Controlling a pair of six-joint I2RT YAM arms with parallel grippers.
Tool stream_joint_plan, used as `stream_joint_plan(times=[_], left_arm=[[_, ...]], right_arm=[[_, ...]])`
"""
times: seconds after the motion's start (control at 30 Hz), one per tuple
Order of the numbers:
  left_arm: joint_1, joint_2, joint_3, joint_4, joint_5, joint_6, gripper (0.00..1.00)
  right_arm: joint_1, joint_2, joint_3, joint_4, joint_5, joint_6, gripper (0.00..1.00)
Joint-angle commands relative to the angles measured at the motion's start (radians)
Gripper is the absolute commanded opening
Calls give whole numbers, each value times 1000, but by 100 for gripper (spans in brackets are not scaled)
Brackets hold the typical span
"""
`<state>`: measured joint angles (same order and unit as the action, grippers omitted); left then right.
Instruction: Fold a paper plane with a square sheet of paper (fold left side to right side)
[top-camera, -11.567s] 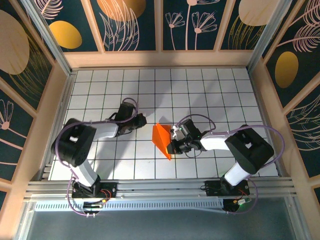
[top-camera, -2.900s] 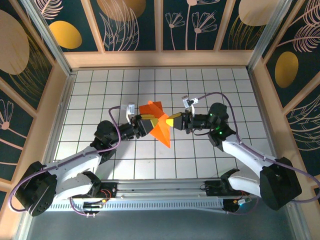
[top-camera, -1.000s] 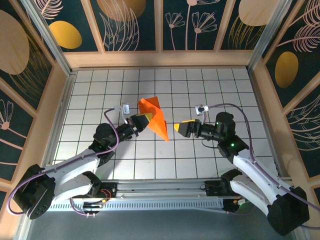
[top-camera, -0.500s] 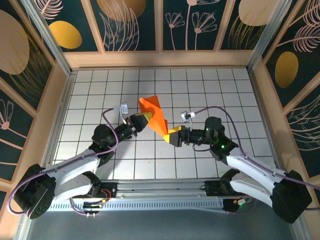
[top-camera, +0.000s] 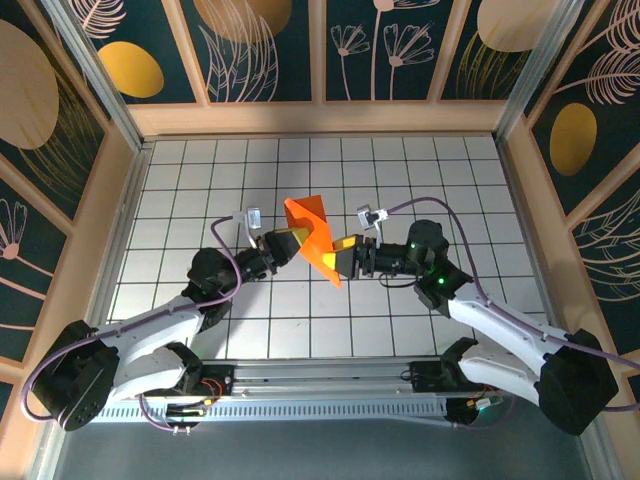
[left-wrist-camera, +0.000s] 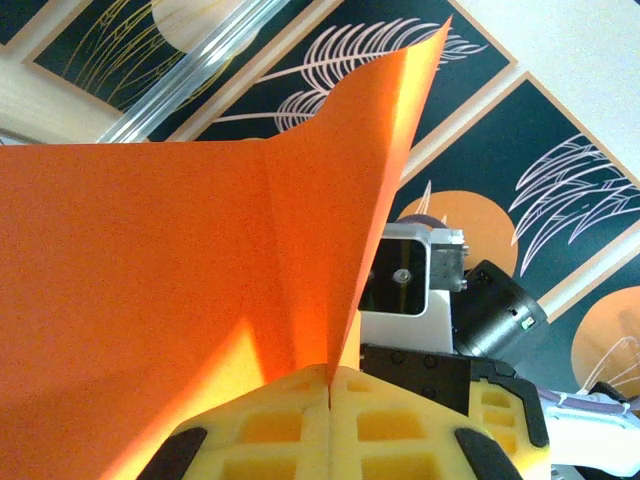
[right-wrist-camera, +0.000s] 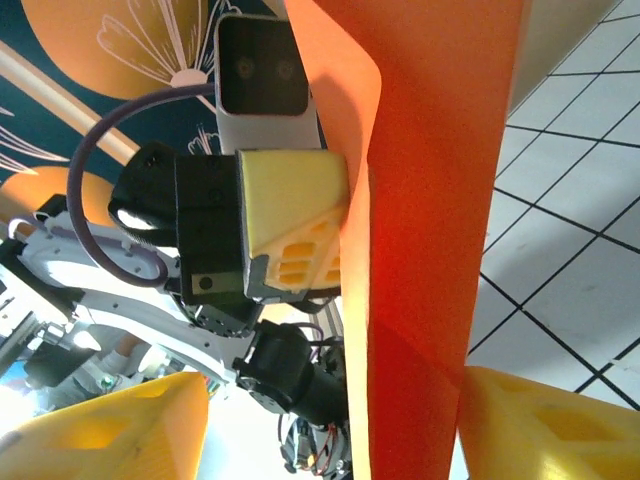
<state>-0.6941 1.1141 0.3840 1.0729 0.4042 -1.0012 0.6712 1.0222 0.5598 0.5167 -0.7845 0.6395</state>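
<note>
Left gripper (top-camera: 291, 240) clamped on folded orange paper (top-camera: 312, 232), raised at frame centre. Right gripper (top-camera: 344, 256) part-open, jaws straddling paper's lower edge. Close squarely on crease; avoid twisting thin sheet

Bright, even light fills the top view, with only faint soft shadows on the white desk (top-camera: 480, 170). At the left wrist the orange sheet (left-wrist-camera: 150, 270) glows yellow toward 7 o'clock, its grain sharp. At the right wrist it darkens toward 6 o'clock; the near jaws are blurred, and white glare sits at 7 o'clock
</note>
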Motion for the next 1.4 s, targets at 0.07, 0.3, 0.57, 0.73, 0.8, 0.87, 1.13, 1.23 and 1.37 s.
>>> stream_joint_plan(times=[0.07,0.3,0.57,0.73,0.8,0.87,1.13,1.23,1.37], left_arm=[[-3,6,1,68,13,-13,0],[-5,28,0,72,12,-18,0],[-6,27,-8,24,-18,0,28],[-4,-52,-13,-133,-105,62,42],[-5,-93,-10,-227,-149,95,45],[-5,-138,-11,-324,-209,122,48],[-5,-349,-66,-633,-457,160,58],[-4,-410,-59,-797,-571,157,61],[-5,-457,-45,-986,-715,137,63]], right_arm=[[-3,5,53,-24,27,-42,54],[-3,16,77,-71,48,-60,30],[-2,6,91,-146,99,-91,14],[-1,2,124,-253,158,-136,6],[3,3,142,-302,197,-160,3],[11,8,165,-365,254,-192,1],[107,71,309,-660,647,-316,0],[167,131,379,-774,847,-344,0],[239,248,484,-922,1146,-344,0]])
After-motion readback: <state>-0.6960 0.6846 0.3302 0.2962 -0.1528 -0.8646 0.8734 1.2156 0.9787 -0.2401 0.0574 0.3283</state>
